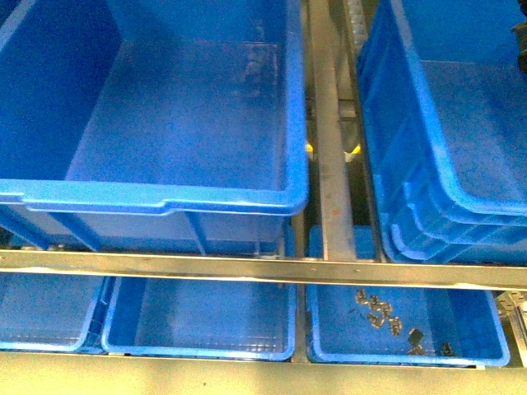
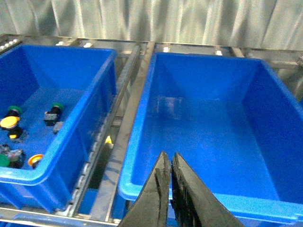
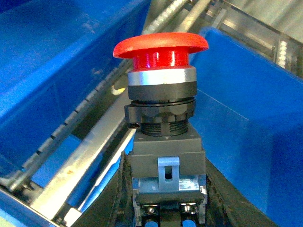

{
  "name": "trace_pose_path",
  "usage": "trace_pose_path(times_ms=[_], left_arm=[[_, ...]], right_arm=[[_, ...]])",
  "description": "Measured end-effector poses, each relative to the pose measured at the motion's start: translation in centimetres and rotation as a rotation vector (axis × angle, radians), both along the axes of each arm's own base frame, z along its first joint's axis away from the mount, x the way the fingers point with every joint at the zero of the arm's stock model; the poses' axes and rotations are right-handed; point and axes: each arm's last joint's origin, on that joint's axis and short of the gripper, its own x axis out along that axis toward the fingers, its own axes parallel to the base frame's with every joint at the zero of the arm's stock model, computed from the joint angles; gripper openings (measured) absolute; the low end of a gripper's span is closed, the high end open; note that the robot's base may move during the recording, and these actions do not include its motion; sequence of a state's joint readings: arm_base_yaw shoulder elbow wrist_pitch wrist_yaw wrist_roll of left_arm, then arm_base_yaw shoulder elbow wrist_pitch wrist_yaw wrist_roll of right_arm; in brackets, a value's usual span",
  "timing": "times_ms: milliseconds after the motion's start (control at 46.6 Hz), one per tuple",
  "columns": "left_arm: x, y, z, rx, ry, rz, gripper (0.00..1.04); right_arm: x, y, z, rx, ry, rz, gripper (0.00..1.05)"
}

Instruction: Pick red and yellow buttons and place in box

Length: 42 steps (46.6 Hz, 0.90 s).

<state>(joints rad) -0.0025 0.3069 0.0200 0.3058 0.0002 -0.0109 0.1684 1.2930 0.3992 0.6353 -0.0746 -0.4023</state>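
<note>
My right gripper (image 3: 165,194) is shut on the grey body of the red button (image 3: 160,47), which stands upright with its wide red cap on top, above a metal rail between blue bins. My left gripper (image 2: 169,158) is shut and empty, over the near rim of a large, deep, empty blue box (image 2: 208,137). A yellow-capped button (image 2: 9,122) lies in the neighbouring blue bin (image 2: 90,123), among green-capped buttons (image 2: 56,107) and a small orange-capped one (image 2: 34,160). Only a bit of one gripper shows in the front view, where two large blue bins (image 1: 156,202) (image 1: 436,164) stand side by side.
A metal divider (image 1: 329,140) runs between the two large bins and a metal rail (image 1: 263,270) crosses in front of them. Shallow blue trays (image 1: 198,341) sit below; the right tray (image 1: 486,346) holds several small metal parts (image 1: 387,317). The right bin looks nested in others.
</note>
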Motion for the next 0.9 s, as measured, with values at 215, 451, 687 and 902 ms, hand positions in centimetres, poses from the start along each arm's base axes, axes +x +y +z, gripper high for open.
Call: trace_pose_path(times_ms=[215,451,687,902], left_arm=[[-0.4,0.0,0.0,0.000,0.000,0.000,0.03],[-0.8,0.0,0.0,0.002,0.000,-0.001,0.03],[-1.9,0.0,-0.4,0.003,0.013,0.001,0.03],[-2.0,0.0,-0.4,0.003,0.014,0.001,0.03]], right_arm=[[-0.1,0.2,0.0,0.007,-0.009,0.003,0.26],[-0.1,0.2,-0.1,0.016,-0.014,0.002,0.26],[1.0,0.5,-0.8,0.020,0.019,0.011,0.26],[4.0,0.7,-0.9,0.056,0.038,-0.008,0.26]])
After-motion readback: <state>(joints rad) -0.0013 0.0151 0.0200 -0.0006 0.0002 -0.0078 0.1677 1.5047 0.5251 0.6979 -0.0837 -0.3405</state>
